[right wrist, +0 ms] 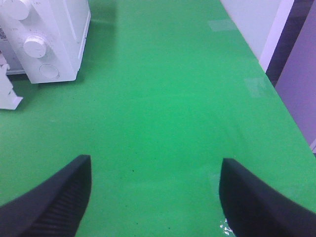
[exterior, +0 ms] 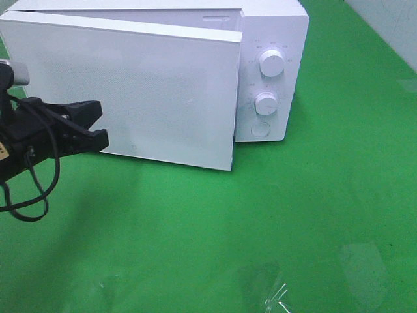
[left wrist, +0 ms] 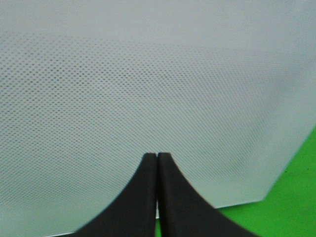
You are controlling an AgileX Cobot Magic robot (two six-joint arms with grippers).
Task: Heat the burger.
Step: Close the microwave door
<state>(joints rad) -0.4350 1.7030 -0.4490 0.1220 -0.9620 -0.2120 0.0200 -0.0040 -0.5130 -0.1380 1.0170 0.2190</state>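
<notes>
Across the upper left of the exterior high frame stood a white box-shaped microwave oven (exterior: 273, 39) on a bright green tabletop (exterior: 293, 215). Its wide white door (exterior: 130, 85), printed with a fine dot pattern, hung slightly ajar, the right edge standing out in front of the control panel. On that panel, right of the door, sat a white round upper knob (exterior: 272, 63), a white round lower knob (exterior: 266, 103) and a flat round button (exterior: 260, 129) beneath them.

The black left gripper (left wrist: 157, 157) hovered at the left edge of that frame, in front of the door's lower left part, with its fingertips pressed together and nothing between them. Whether they touched the door could not be told.

The black right gripper (right wrist: 155, 163) showed only in its own wrist view, above bare green tabletop, its fingers spread wide and holding nothing.

The burger appeared in no view, so its place could not be told.
</notes>
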